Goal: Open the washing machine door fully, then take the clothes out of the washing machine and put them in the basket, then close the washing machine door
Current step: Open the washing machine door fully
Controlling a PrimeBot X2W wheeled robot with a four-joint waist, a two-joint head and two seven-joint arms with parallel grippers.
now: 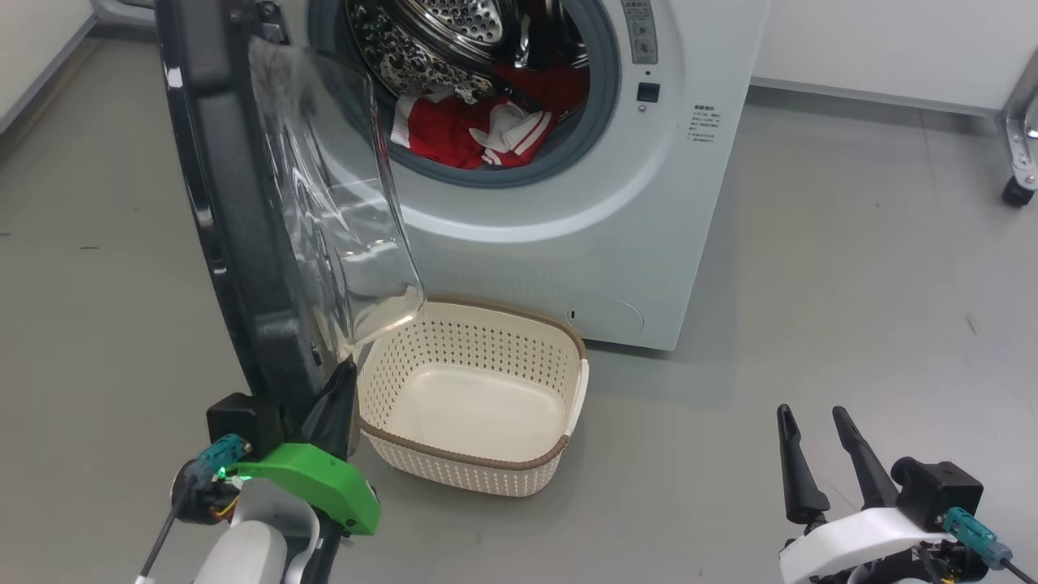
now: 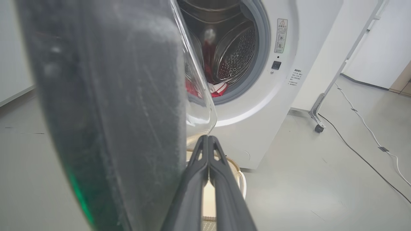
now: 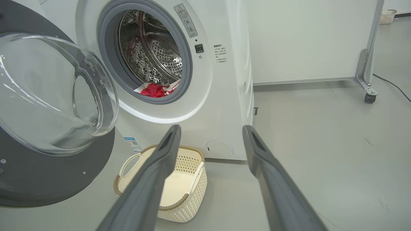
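Washing machine door point(image 1: 243, 243) stands swung out on the robot's left, edge-on to the head camera. Its glass bowl overhangs the left end of the basket point(image 1: 454, 470). The basket sits on the floor point(image 1: 811, 243) just before the washing machine point(image 1: 568, 243), its cream bottom bare. The clothes point(image 1: 470, 134) lie low in the drum mouth, against the grey ring.

The left gripper point(image 1: 347, 369) has its fingers pressed together on nothing, close by the door's lower inner edge; contact cannot be made out. The right gripper point(image 1: 811, 414) is spread wide and holds nothing, well apart from the machine.

Smooth grey floor lies open to the right, up to a caster-footed frame point(image 1: 1018, 162) by the white wall.
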